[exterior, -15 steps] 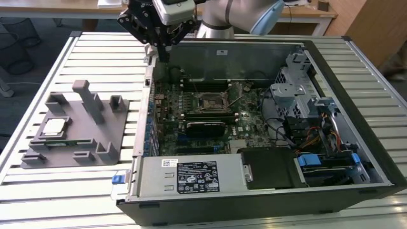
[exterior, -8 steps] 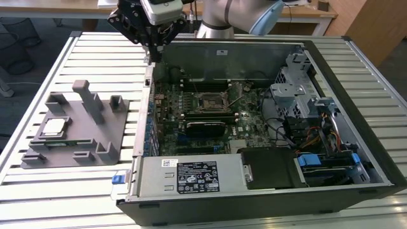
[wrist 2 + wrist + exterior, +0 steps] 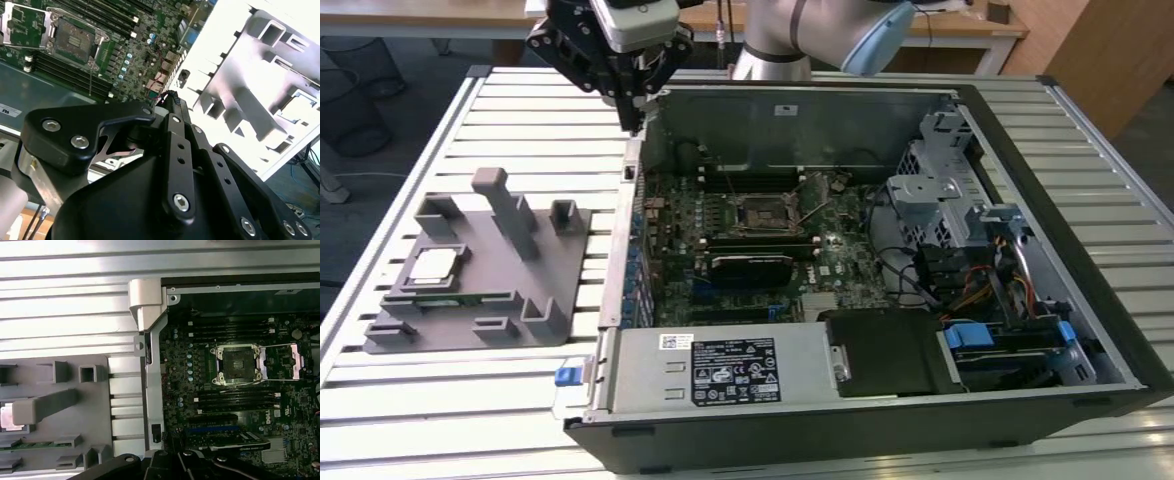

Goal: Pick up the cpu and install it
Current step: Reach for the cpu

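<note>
The cpu [image 3: 434, 265], a small silver-grey square chip, lies flat in a pocket of the grey plastic tray [image 3: 520, 290] on the exterior view's left. In the first wrist view the cpu [image 3: 6, 417] is partly hidden behind a grey tray post. My gripper [image 3: 635, 122] hangs above the case's far left corner, well away from the chip. Its fingers are shut with nothing between them. The black-framed socket [image 3: 761, 210] on the motherboard stands open and bare, seen also as the socket [image 3: 239, 364] and the socket [image 3: 75, 40] in both wrist views.
The open computer case [image 3: 1014, 150] lies on a slatted metal table [image 3: 400, 400]. A green memory stick [image 3: 454, 298] rests in the tray near the chip. Tall grey posts [image 3: 500, 205] rise from the tray. A power supply [image 3: 720, 365] and drive cage [image 3: 934, 190] fill the case's near and right sides.
</note>
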Controlling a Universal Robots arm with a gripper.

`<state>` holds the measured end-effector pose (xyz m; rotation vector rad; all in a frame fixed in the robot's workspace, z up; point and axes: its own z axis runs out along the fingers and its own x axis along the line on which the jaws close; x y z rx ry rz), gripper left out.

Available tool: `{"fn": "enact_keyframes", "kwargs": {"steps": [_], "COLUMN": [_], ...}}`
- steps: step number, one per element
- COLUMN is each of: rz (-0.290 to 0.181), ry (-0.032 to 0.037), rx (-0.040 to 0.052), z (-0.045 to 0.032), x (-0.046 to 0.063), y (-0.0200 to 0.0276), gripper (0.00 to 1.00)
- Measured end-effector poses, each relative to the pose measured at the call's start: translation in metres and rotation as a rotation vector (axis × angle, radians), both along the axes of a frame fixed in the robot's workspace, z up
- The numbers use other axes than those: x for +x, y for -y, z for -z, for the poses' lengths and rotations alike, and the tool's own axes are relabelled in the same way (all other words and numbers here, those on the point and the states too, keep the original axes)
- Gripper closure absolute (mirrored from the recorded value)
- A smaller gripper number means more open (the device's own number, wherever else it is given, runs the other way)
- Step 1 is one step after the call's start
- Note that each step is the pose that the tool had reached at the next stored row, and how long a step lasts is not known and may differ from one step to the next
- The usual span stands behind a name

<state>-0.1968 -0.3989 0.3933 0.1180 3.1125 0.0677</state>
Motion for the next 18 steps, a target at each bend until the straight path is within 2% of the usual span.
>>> {"fn": "enact_keyframes", "kwargs": {"steps": [18], "rz": [0.0], "ry": [0.0], "rx": [0.0], "z": [0.0], "x": [-0.029], "y": [0.0], "gripper": [0.89]}}
